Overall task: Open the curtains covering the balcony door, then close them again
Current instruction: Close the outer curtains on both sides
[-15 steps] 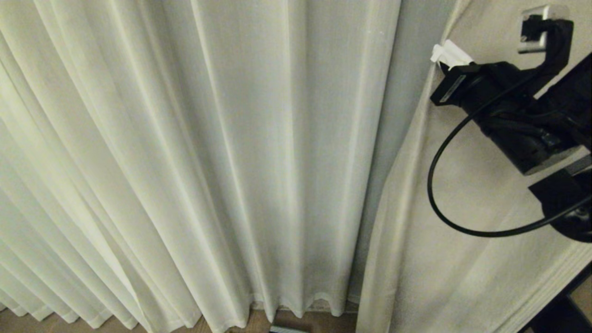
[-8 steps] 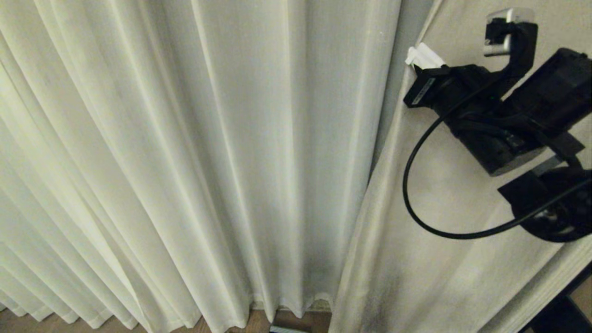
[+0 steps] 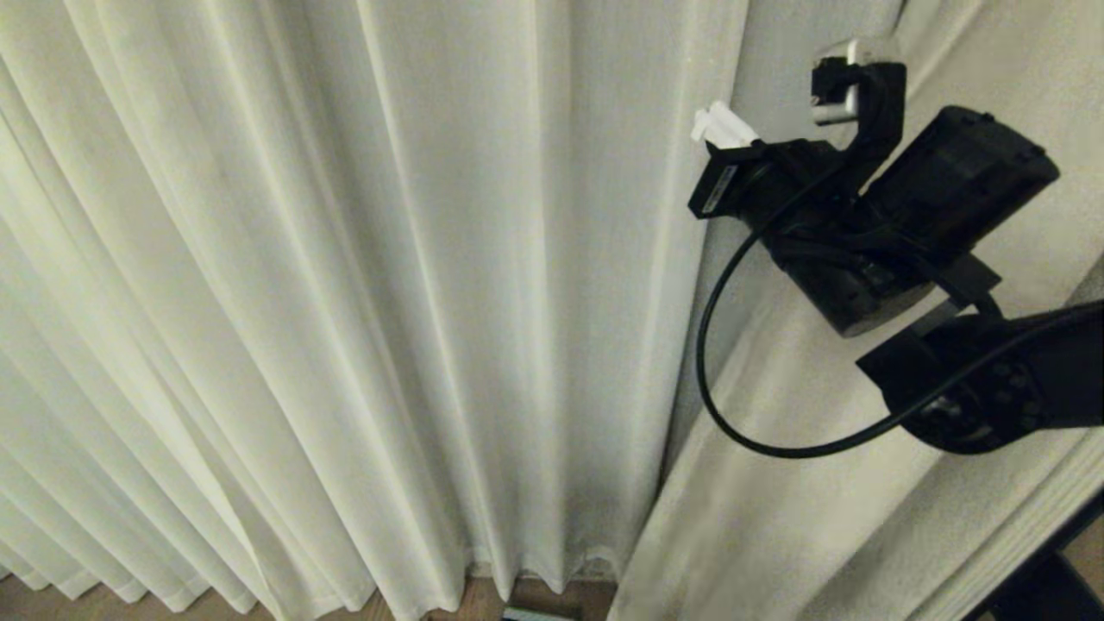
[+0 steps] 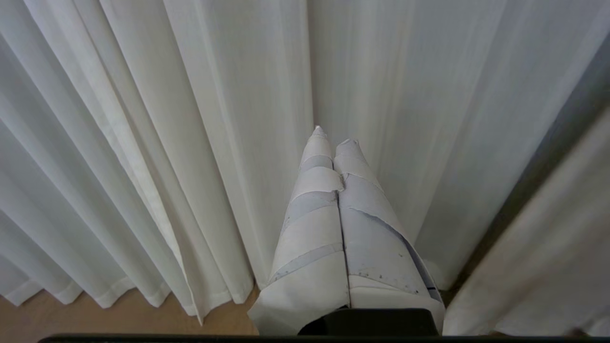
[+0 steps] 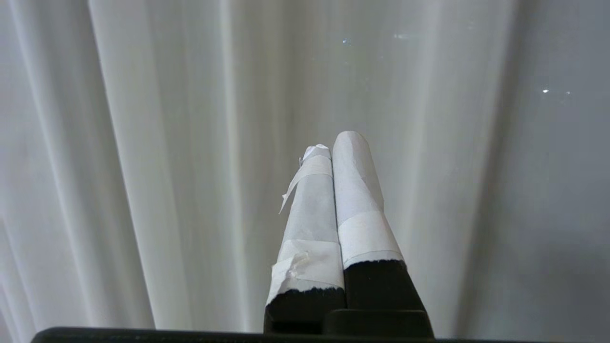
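Note:
The cream-white curtains fill every view: a pleated left panel (image 3: pixel 388 302) and a smoother right panel (image 3: pixel 776 517) that slants across the lower right. My right gripper (image 3: pixel 720 128) is raised at the seam between them, its white-taped fingers shut with nothing between them. In the right wrist view the right gripper (image 5: pixel 333 140) points at pleated fabric (image 5: pixel 167 166) close ahead. My left gripper (image 4: pixel 331 136) is parked low in front of the hanging curtain (image 4: pixel 143 143), taped fingers pressed together and empty. The balcony door is hidden behind the fabric.
Wooden floor (image 3: pixel 86 604) shows under the hemmed bottom edges, also as a floor strip (image 4: pixel 95 314) in the left wrist view. A narrow dark gap (image 3: pixel 664 448) runs between the two panels. A black cable (image 3: pixel 716 379) loops below my right wrist.
My right arm has swung left across the head view, gripper still shut. The right panel's lower edge has shifted left toward the pleated panel. The left arm has not moved.

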Controlling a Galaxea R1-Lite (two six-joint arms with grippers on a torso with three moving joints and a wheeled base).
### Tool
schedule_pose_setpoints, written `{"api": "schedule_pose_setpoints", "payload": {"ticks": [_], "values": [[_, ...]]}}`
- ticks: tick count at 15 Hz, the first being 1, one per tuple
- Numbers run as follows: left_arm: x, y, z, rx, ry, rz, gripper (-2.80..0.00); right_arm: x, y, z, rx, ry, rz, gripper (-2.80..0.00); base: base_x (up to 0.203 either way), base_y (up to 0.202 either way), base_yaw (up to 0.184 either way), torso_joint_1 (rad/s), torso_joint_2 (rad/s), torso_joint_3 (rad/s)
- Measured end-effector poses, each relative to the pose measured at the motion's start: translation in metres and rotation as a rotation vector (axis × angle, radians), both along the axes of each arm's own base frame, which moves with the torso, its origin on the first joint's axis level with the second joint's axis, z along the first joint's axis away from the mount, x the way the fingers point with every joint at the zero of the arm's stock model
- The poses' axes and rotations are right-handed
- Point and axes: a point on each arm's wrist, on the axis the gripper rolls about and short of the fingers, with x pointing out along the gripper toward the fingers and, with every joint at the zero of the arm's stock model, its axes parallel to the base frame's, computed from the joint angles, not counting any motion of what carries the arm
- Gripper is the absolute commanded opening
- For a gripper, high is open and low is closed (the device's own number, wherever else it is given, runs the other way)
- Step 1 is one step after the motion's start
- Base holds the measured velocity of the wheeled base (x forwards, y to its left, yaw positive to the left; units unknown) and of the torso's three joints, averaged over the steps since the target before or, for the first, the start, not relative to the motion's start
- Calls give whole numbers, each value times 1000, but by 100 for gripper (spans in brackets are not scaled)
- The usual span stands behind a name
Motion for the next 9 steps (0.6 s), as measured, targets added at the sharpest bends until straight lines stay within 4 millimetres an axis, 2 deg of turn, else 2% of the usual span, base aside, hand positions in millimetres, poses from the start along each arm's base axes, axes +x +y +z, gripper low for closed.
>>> {"api": "schedule_pose_setpoints", "payload": {"ticks": [5, 9], "values": [[0, 0, 0, 0, 0, 0, -280, 4, 5, -4, -6, 8, 5, -280, 0, 0, 0, 0, 0, 0], [0, 0, 0, 0, 0, 0, -280, 6, -8, -7, -26, 43, -28, -280, 0, 0, 0, 0, 0, 0]]}}
